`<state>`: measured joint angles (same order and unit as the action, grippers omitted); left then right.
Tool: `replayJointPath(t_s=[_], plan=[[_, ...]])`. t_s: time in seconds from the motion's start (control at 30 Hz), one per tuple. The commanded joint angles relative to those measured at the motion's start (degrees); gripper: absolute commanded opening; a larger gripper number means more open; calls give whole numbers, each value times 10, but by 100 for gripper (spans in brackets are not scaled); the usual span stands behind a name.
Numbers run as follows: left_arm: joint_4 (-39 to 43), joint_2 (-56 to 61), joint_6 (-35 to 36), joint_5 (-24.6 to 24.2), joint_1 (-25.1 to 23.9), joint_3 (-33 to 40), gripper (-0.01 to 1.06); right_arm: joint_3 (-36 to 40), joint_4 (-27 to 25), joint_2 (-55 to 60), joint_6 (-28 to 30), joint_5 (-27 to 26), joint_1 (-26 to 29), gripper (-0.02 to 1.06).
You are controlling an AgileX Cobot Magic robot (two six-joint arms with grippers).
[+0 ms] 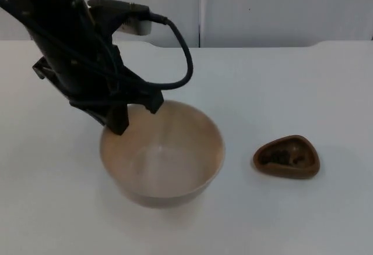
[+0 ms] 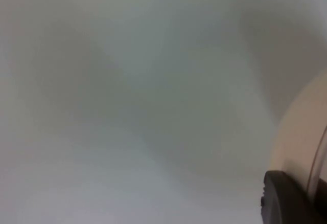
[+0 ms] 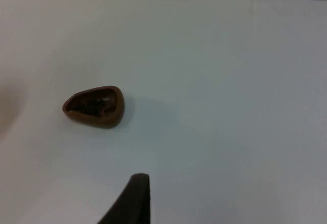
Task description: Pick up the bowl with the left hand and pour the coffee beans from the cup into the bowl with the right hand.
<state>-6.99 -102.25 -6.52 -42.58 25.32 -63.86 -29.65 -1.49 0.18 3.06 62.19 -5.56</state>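
Left gripper (image 1: pixel 119 121) at bowl (image 1: pixel 163 156) rim's ten o'clock, grasp unclear; cup (image 1: pixel 287 157) at bowl's three o'clock, nearer waiting right arm.

1. Left gripper (image 1: pixel 119 124) occupies the far-left rim of the bowl (image 1: pixel 169 162).
2. Open table (image 1: pixel 280 86) separates bowl from cup (image 1: pixel 287 157).
3. Open table surrounds the cup on all sides.
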Motion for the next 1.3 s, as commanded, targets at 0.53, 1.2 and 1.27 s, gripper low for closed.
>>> replayJointPath(t_s=[0.53,1.2,1.27], plan=[[20,6,25,25,79,8,0,1,-1,-2,4,-3,4,105],[109,6,109,30,79,8,0,1,-21,-2,4,-5,4,105],[109,6,109,30,79,8,0,1,-21,-2,6,-5,4,105]])
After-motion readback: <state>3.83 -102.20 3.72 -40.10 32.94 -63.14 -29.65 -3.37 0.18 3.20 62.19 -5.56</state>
